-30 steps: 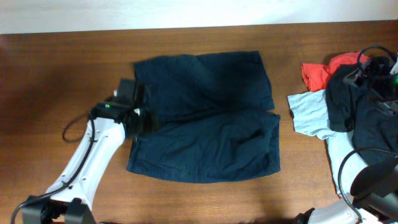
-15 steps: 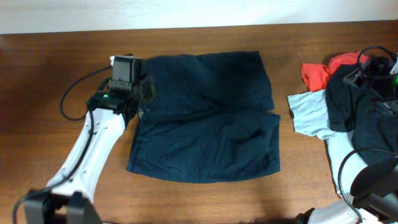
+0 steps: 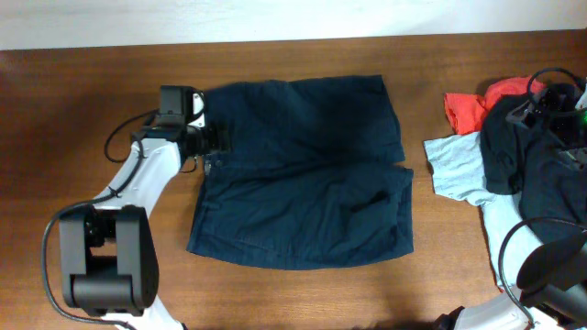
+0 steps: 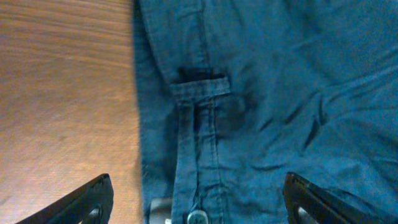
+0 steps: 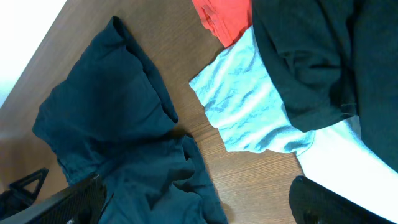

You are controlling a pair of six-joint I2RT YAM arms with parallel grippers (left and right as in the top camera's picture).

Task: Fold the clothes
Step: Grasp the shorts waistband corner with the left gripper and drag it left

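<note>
Navy shorts (image 3: 303,174) lie spread flat on table (image 3: 83,92), waistband (image 3: 204,197) at L gripper (image 3: 213,139) side, prob. laid out for folding. L gripper hovers over waistband edge, jaws wide apart, empty. Its wrist cam shows a belt loop (image 4: 200,87) that overhead can't resolve. R gripper (image 5: 193,202), jaws apart too, sits by T-shirt (image 5: 249,106).

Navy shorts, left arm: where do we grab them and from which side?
Likely the shorts by the waistband, near the belt loop. Come from the bare table side: that edge lies flat and free on the wood, and the stitched band looks thicker than the legs. The open left gripper straddles it.
</note>
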